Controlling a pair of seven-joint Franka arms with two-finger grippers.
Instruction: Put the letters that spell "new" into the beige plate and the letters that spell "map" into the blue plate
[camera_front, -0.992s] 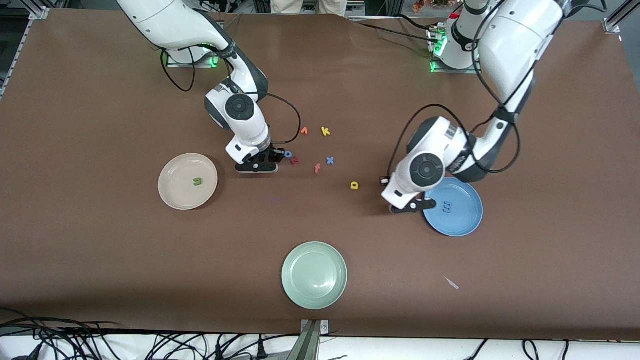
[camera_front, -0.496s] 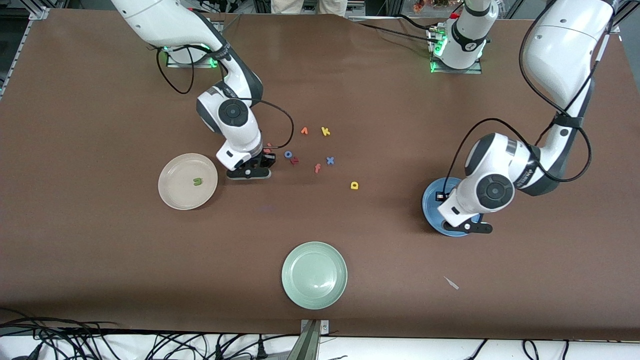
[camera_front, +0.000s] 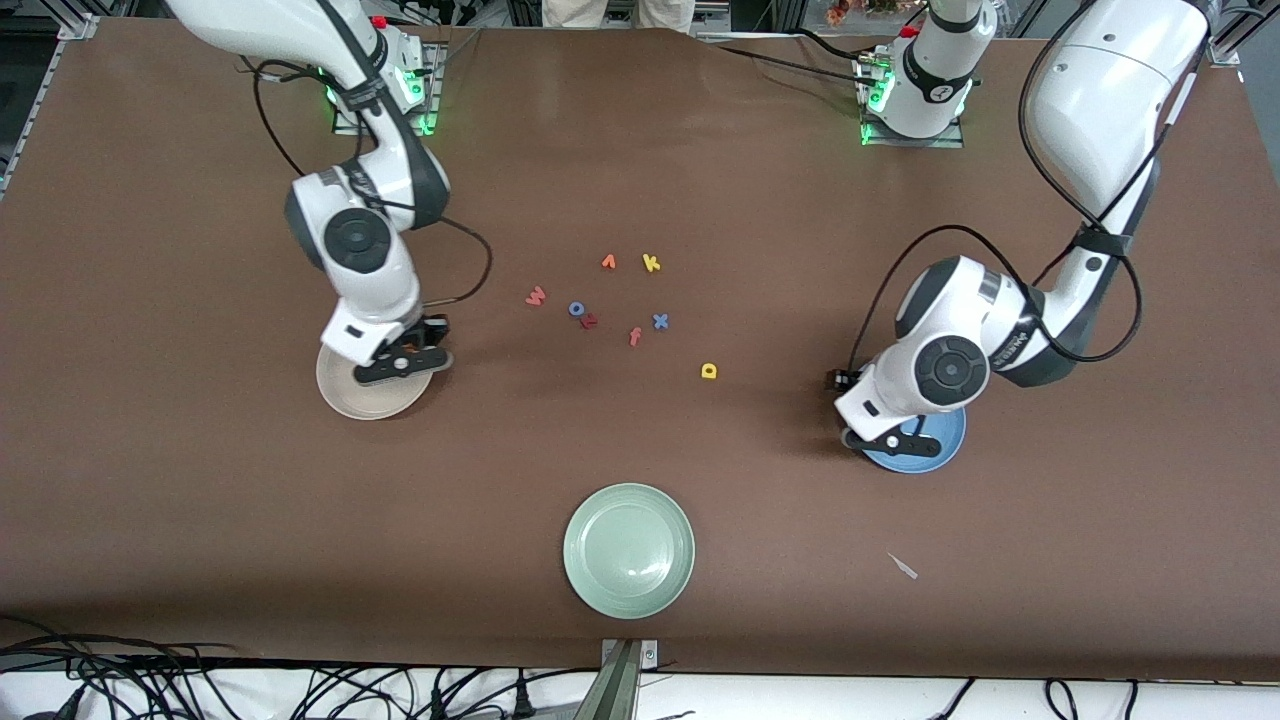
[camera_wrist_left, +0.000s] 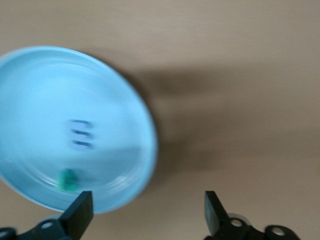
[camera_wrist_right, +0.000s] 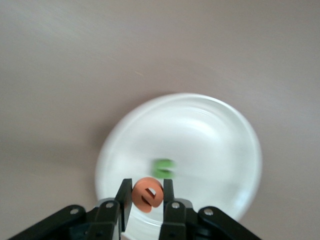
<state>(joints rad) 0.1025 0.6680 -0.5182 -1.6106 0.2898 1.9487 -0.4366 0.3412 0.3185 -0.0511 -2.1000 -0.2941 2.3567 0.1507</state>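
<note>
– while the right gripper (camera_wrist_right: 148, 197) hangs over the beige plate (camera_front: 345, 395), what's it got?
– the orange e (camera_wrist_right: 148, 194), pinched tight; green n (camera_wrist_right: 163, 168) lies in the plate.
– and the left gripper (camera_wrist_left: 147, 217)?
– spread wide, holding nothing, over the blue plate (camera_wrist_left: 30, 85); blue m (camera_wrist_left: 80, 135) and teal p (camera_wrist_left: 68, 180) inside.

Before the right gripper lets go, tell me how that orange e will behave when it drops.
The orange e looks like thin foam, so probably light and slightly squashy between the right gripper's shut fingers. Being flat, it should land and lie still on the beige plate, not roll, though it might bounce a little.
</note>
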